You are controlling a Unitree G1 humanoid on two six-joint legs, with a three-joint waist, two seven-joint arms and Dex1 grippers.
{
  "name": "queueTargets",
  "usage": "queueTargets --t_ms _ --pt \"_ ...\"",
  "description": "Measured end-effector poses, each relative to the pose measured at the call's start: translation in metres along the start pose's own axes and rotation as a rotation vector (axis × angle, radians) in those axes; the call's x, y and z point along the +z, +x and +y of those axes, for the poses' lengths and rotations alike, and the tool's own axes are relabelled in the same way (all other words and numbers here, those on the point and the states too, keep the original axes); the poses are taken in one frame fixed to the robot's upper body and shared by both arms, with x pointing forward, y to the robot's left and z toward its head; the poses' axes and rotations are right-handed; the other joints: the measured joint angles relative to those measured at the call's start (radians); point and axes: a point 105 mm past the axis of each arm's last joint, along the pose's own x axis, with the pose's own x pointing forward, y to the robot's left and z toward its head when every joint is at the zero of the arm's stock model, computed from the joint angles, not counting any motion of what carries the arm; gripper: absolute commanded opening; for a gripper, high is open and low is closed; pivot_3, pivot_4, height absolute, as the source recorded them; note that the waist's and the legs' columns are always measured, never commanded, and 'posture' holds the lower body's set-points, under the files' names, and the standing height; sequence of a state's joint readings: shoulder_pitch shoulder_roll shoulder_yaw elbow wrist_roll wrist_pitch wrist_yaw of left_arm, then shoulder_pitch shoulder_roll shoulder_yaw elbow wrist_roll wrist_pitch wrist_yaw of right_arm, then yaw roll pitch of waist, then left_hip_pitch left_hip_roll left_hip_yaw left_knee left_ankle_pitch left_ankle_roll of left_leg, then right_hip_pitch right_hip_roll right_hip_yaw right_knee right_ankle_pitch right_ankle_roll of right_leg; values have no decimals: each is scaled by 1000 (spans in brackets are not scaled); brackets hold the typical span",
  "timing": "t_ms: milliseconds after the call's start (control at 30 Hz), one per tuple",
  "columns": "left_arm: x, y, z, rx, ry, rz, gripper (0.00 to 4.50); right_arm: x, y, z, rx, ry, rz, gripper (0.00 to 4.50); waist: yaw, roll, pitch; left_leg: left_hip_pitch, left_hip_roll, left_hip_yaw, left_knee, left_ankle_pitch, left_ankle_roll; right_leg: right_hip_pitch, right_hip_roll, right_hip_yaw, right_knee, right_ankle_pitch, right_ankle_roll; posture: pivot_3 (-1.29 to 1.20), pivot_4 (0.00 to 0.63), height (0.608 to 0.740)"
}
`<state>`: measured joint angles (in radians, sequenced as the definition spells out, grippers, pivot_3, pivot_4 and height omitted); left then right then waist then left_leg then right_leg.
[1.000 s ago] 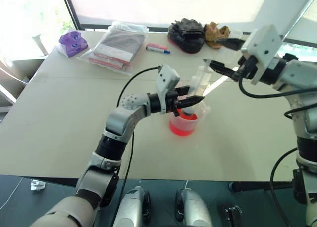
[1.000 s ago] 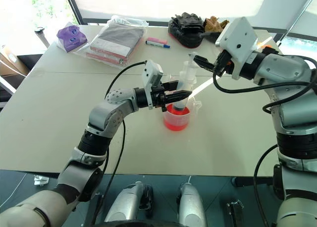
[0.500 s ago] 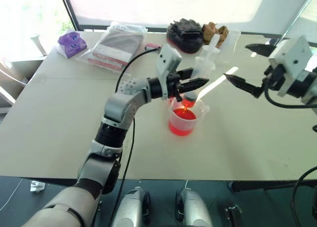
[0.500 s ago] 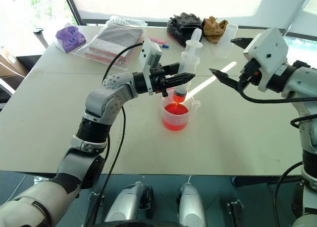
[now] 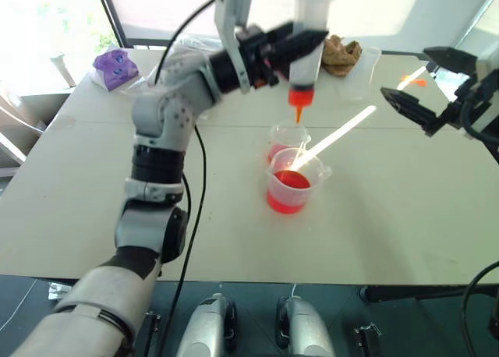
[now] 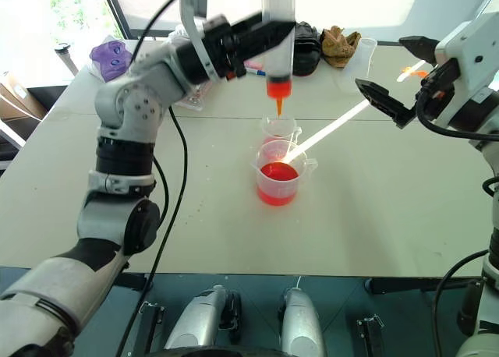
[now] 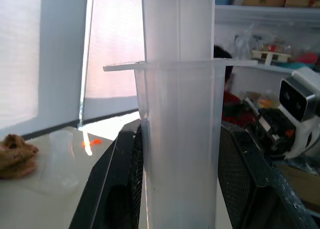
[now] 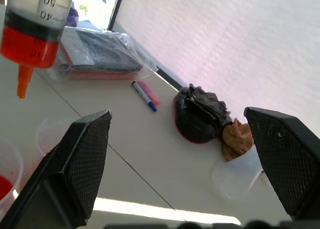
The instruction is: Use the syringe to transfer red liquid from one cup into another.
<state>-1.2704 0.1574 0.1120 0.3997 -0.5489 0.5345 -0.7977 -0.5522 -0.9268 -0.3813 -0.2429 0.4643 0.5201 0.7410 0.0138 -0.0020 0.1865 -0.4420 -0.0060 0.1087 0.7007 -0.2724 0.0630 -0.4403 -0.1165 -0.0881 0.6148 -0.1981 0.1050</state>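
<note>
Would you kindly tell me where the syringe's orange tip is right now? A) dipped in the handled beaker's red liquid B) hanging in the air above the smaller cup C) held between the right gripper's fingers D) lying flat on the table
B: the left gripper holds the syringe upright, its orange tip clear above the smaller cup, behind the handled beaker.

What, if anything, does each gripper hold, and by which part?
The left gripper clamps the large clear plastic syringe around its barrel, below the flange, tip down. The right gripper is open and holds nothing.
</note>
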Motion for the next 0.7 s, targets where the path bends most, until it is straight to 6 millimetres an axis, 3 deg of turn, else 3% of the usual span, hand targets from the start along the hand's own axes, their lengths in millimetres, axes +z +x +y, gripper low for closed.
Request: queueTargets --t_ms 67,167,367,567,700 --pt "-4 6 8 26 54 1 1598 3 4 -2 -14 -20 -17 4422 0 0 0 0 0 0 0 0 0 0 0 0 0 0 0 0 150 740" --pt "-34 11 18 55 84 63 1598 8 11 -5 -39 -64 -46 4422 0 0 0 0 0 1 0 0 0 0 0 0 0 0 0 0 150 740" --pt "-82 10 24 69 112 153 1598 24 45 -10 -83 -142 -143 4422 -7 0 0 0 0 2 -1 0 0 -2 0 0 0 0 0 0 150 740" --pt "-97 4 29 83 121 187 1598 34 80 -6 -74 -182 -206 4422 -6 0 0 -1 0 2 -1 0 0 -2 0 0 0 0 0 0 150 740" --pt "-103 2 30 82 120 201 1598 37 91 -3 -57 -206 -224 4422 -1 0 0 -1 0 2 -1 0 0 -1 0 0 -1 0 0 0 150 740"
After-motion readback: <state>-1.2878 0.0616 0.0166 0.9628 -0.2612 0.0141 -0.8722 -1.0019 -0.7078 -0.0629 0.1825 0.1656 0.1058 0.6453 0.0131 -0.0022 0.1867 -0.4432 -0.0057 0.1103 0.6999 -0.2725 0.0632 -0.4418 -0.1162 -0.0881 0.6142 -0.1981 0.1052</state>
